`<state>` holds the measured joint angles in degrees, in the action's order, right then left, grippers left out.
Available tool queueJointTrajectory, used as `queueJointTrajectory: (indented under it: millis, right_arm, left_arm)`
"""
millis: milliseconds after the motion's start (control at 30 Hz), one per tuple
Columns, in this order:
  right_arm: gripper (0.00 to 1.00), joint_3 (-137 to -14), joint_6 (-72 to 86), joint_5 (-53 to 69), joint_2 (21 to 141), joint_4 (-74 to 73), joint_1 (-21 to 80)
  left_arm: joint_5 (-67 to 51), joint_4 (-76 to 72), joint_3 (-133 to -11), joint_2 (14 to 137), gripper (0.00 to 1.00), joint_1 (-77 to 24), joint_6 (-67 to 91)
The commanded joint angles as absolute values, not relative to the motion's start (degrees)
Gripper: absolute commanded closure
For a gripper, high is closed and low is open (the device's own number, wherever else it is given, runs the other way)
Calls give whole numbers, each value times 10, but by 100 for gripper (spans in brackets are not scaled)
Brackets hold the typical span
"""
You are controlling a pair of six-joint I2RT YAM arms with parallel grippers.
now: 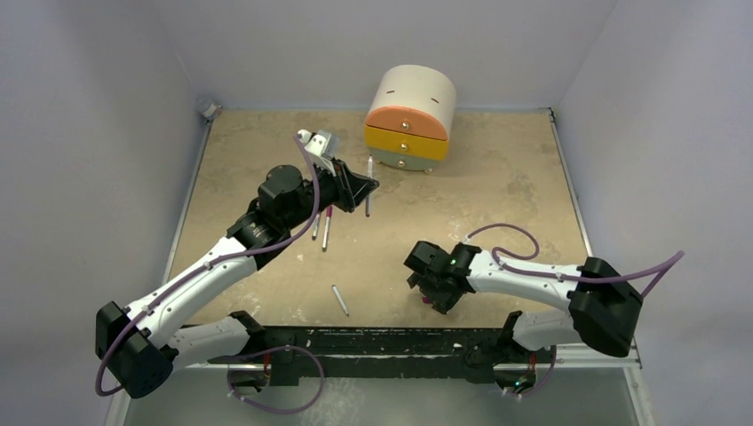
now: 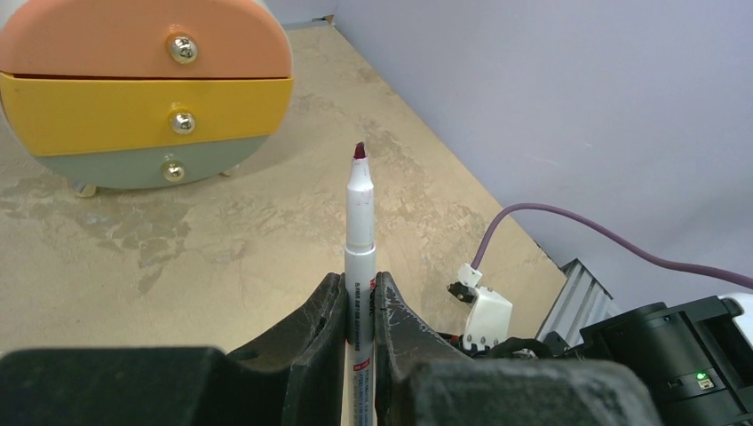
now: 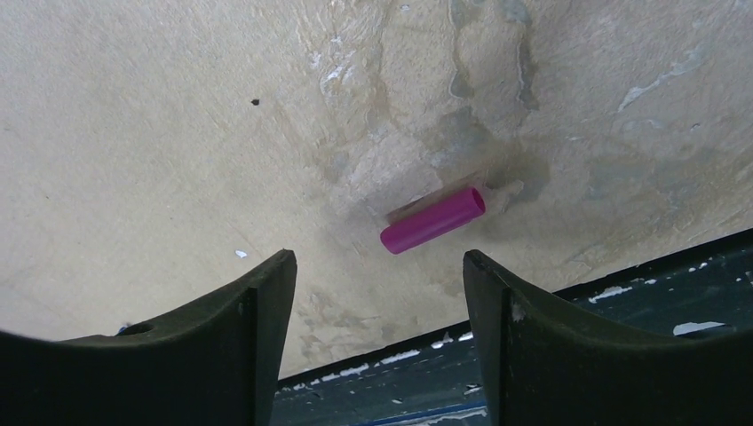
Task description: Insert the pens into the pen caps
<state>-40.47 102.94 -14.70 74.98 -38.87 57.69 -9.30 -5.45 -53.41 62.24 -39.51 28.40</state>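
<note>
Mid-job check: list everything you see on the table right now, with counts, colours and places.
grey-white marker pens: four; one held upright, two side by side mid-table, one near the front edge
magenta plastic cap: one, lying near the front edge
rounded drawer cabinet: one, orange, yellow and grey drawers, far edge
beige table: one, mottled
left claw: shut on a pen
right claw: open, above the cap

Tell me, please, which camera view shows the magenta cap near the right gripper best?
The right wrist view: the magenta cap lies on its side, unobstructed, just beyond the open right gripper. The top view mostly hides it beneath that gripper, and the left wrist view misses it entirely.
</note>
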Motion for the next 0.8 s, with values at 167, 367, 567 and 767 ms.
queueJointTrajectory:
  millis: [167,367,567,767]
  right_arm:
    - [33,-379,1072,-148,711,-381,578]
    - [35,-358,1077,-157,688,-352,578]
    - [36,-343,1070,-149,691,-319,578]
    - [37,-333,1068,-143,715,-291,578]
  left_arm:
    - [-87,-68,-527,593,100,-392,281]
    - [-88,-68,-528,599,100,-393,281]
    - [-88,-66,-529,603,100,-393,281]
    - [-82,-55,-529,600,100,-393,278]
